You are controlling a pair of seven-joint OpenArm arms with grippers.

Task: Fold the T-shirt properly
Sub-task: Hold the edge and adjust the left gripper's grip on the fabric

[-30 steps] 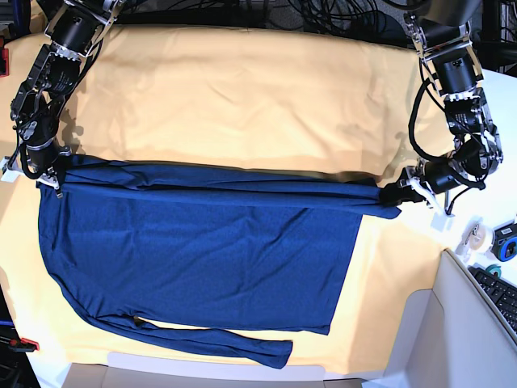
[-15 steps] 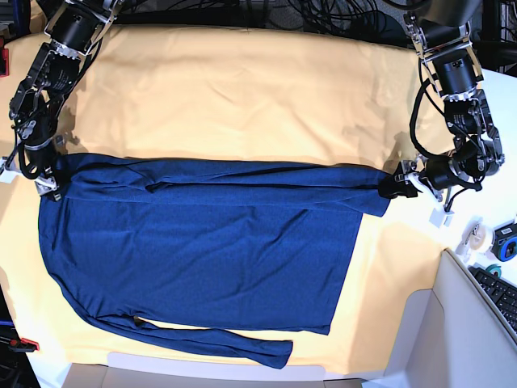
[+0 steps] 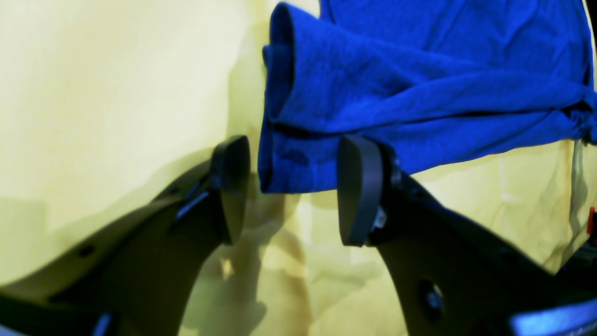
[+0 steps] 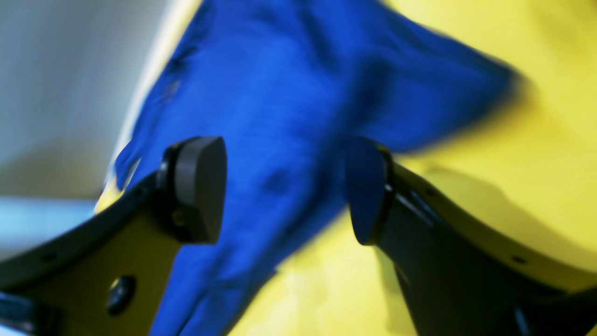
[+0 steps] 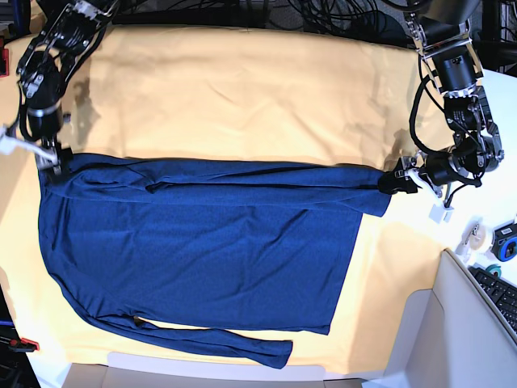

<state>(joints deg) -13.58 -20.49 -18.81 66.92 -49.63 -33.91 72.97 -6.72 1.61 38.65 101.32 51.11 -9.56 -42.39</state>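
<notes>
Base view: the T-shirt [image 5: 202,250] lies flat on the yellow table cloth [image 5: 242,97], long axis running left to right, one sleeve along its near edge. Left wrist view: left gripper [image 3: 291,189] is partly open around the shirt's end. Right wrist view: right gripper [image 4: 284,191] spread wide over blurred shirt fabric.

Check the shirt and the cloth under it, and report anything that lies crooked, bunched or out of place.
The T-shirt mostly lies flat on the yellow table cloth. Two oddities: the lower sleeve trails loose along the near edge, unfolded, and the end by the left gripper is bunched into rumpled layers rather than a clean fold. Nothing looks spilled or damaged.
</notes>
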